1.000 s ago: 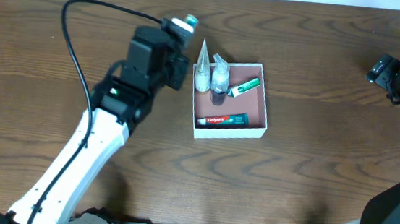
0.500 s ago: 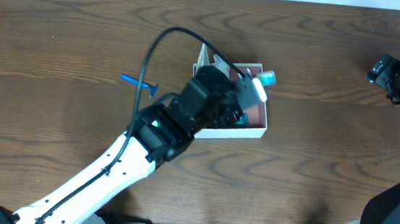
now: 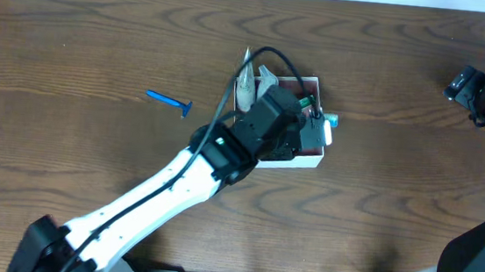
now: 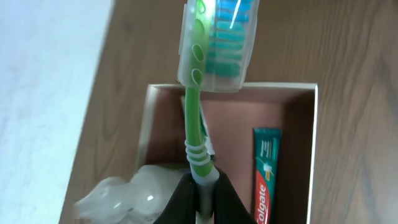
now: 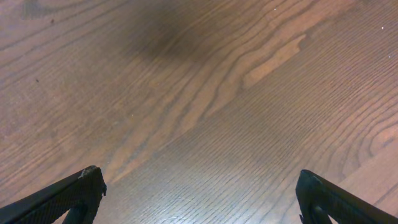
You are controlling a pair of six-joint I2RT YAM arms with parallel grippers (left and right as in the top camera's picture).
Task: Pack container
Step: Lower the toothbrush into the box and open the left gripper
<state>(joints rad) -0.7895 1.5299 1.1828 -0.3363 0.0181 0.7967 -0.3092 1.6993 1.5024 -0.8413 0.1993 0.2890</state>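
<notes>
I am reaching my left arm across the container (image 3: 300, 161), having swung it in from the container's left side, where it was hanging a second ago. The blue razor (image 3: 171, 102) that it was covering is now lying in plain sight on the desk (image 3: 377, 209), well to the left of the container. My left end effector (image 4: 202, 186) is clenching the lower end of the green toothbrush (image 4: 194, 118), holding it above the container's pink-brown floor. From overhead, its capped teal head is poking out past the container's right wall. Inside the container, a toothpaste tube (image 4: 266, 174) is lying along one wall, and clear-wrapped bottles (image 4: 130, 190) are crowding the opposite corner. My right end effector (image 5: 202, 199) is hanging far to the right of the container, where it was before, with its jaws spread wide over bare wood and gripping nothing
</notes>
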